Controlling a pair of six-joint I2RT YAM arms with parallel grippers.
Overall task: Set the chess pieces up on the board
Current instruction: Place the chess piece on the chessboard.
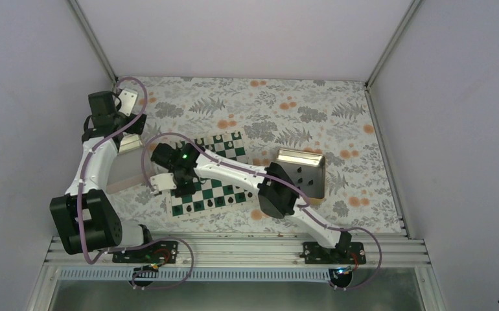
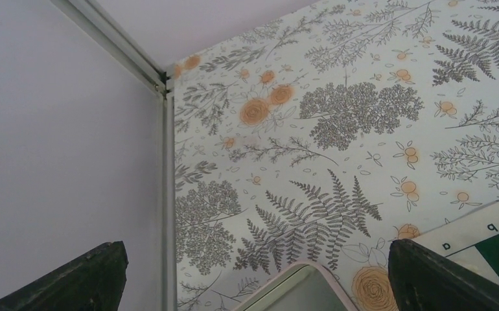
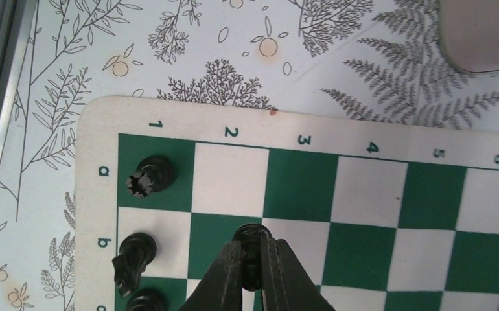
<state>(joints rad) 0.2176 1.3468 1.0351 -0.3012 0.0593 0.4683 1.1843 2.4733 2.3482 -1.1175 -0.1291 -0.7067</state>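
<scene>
- Top external view: the board lies mid-table, with the right arm stretched across it.
- Left gripper hangs wide and empty near the far-left corner, well apart from the work.
- Right gripper is pinched tight on a small black piece over square b2, near the knight and rook. Whether the piece touches the board cannot be told.
- Recommended: lower straight, centre it on the square, seat it upright, then release without brushing the knight.
</scene>
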